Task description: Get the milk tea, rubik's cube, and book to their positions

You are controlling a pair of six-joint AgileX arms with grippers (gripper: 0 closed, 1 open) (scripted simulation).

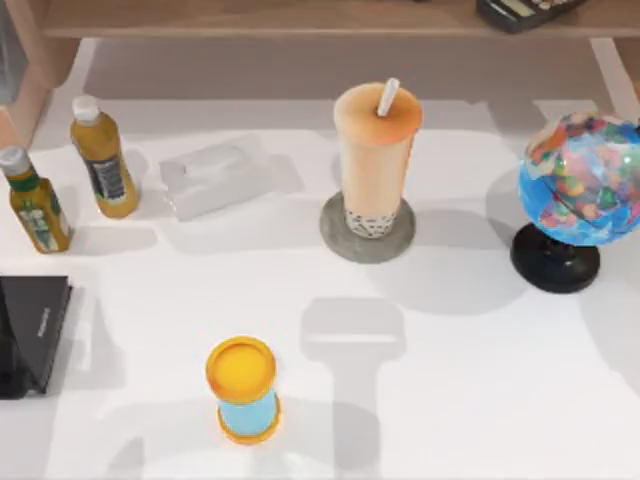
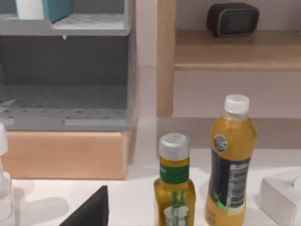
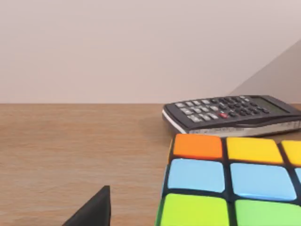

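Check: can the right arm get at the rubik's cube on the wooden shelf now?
Probably yes: the rubik's cube sits close before the right wrist camera on the wooden shelf, with the calculator behind it, not between.

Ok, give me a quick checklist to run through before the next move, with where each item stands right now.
1. Milk tea upright on the grey coaster: ok.
2. Rubik's cube on the wooden shelf, beside the calculator: ok.
3. Cube and calculator apart, not touching: cannot tell.
4. Book in its position: cannot tell; a light blue shape sits in the grey cabinet, too cropped to identify.
5. Right gripper open or shut: cannot tell.
6. The two juice bottles upright at the table's left: ok.
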